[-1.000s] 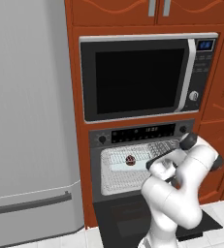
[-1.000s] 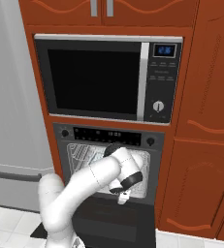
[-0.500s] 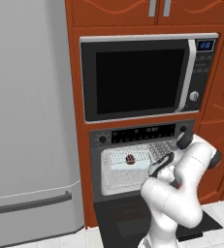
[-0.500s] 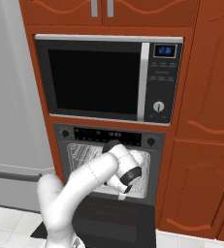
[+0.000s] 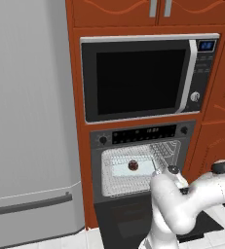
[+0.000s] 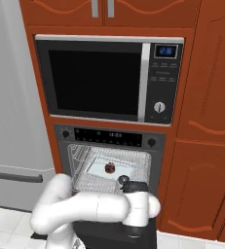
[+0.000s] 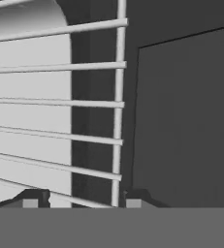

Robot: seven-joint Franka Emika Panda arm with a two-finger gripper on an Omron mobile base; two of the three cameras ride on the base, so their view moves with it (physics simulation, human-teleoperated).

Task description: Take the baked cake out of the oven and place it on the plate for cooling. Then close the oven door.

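Observation:
The oven [image 5: 143, 135] stands open under the microwave. Its oven door [image 5: 128, 226] is folded down flat in front. The baked cake [image 5: 132, 166], a tiny dark reddish lump, sits mid-rack inside the pale cavity, also seen in the right base view as the cake [image 6: 110, 168]. My arm bends low before the opening, with its wrist [image 5: 172, 170] at the cavity's right front edge, to the right of the cake. In the hand view my gripper [image 7: 84, 201] is open. Its tips stand apart over the wire rack's [image 7: 118, 121] edge rod, beside a dark flat panel [image 7: 181, 121]. The plate is out of view.
A silver-trimmed microwave [image 5: 143, 78] is built in above the oven. A tall grey fridge [image 5: 26, 121] stands to the left and red-brown cabinet doors [image 6: 206, 146] to the right. The lowered door and my own arm fill the space in front of the oven.
My arm has shifted in front of the oven and the hand has drawn back slightly at the cavity's right front edge. The cake has stayed on the rack.

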